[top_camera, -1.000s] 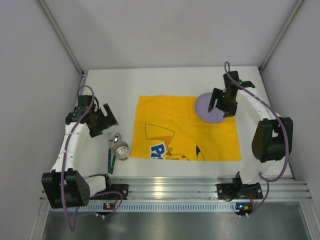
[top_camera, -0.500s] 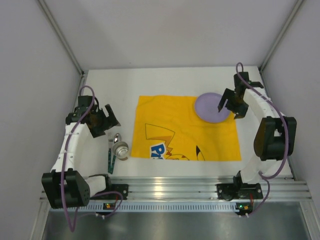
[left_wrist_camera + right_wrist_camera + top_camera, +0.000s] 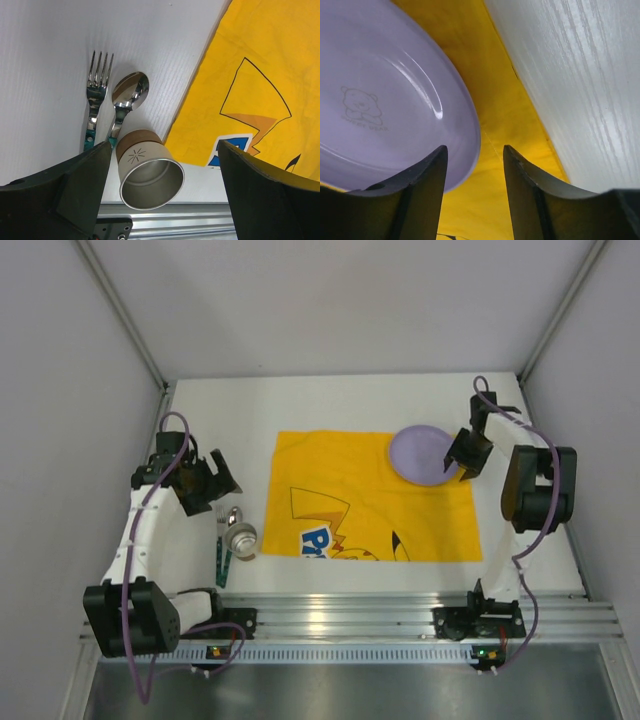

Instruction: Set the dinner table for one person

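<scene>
Straddling the rim of the purple plate (image 3: 415,452) near the far right corner of the white worktop (image 3: 230,420), the right gripper (image 3: 462,458) is closing its jaws, gripping nothing; closing now risks pinching the yellow cloth (image 3: 340,490) too. By the left edge, the left gripper (image 3: 205,485) is hanging near the cup (image 3: 147,172), jaws wide, empty.

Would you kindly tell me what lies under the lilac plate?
The yellow cartoon-printed cloth, spread on the white table. The lilac plate rests on the cloth's far right corner, and whatever part of the cloth lies beneath it is covered.
</scene>
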